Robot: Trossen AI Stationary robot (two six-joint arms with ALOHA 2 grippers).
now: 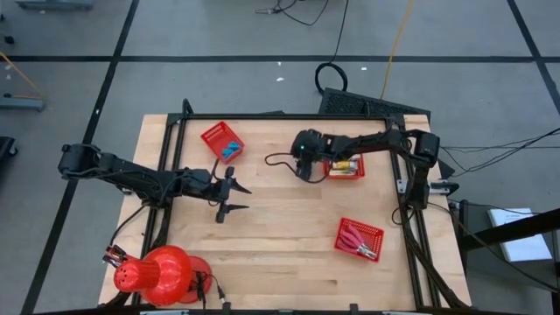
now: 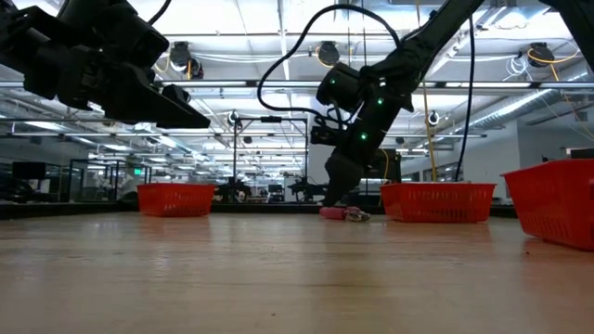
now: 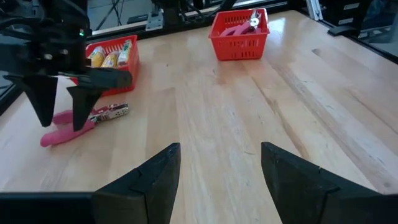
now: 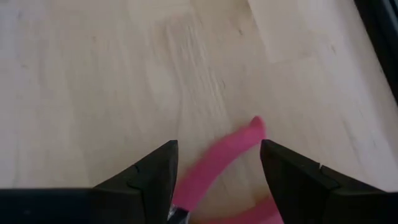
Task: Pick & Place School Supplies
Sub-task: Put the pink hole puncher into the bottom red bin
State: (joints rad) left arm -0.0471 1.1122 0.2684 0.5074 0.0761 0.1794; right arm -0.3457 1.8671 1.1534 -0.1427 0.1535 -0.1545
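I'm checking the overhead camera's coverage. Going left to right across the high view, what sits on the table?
Red cone-shaped object → left gripper, open → basket of blue blocks → right gripper → basket of yellow packets → basket of red-handled tools.

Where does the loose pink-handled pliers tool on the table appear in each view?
High: hidden under the right claw.
Low: pliers on the table under that claw.
Left wrist: pliers, beside the packet basket.
Right wrist: pink handle between the open fingers.
Shared landmark: right claw.
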